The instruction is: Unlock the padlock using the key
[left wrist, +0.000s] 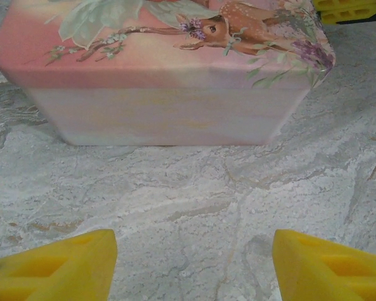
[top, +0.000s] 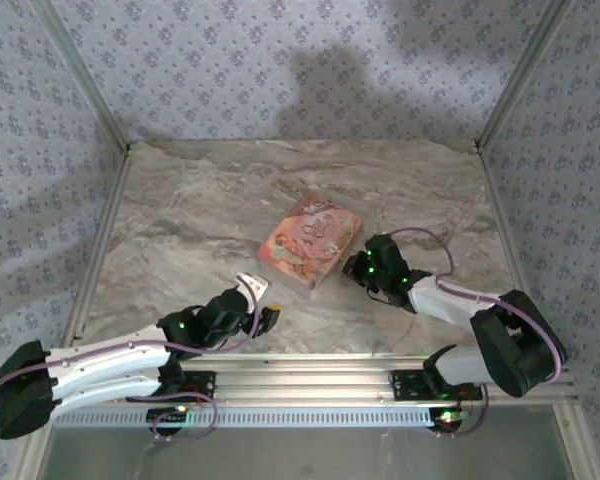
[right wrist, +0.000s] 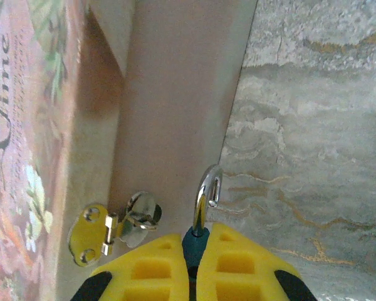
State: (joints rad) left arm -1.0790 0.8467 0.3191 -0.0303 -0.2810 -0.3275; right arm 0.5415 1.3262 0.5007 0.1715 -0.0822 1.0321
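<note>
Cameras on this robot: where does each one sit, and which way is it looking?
Top external: high behind the arms, looking down at the marble table and pink box; both arms show.
Left wrist: low on the left arm, facing the box's side; left gripper fingers open at the bottom.
Right wrist: on the right arm, looking along the box's edge; right gripper shut on the padlock.
Shared: all three see the pink box.
</note>
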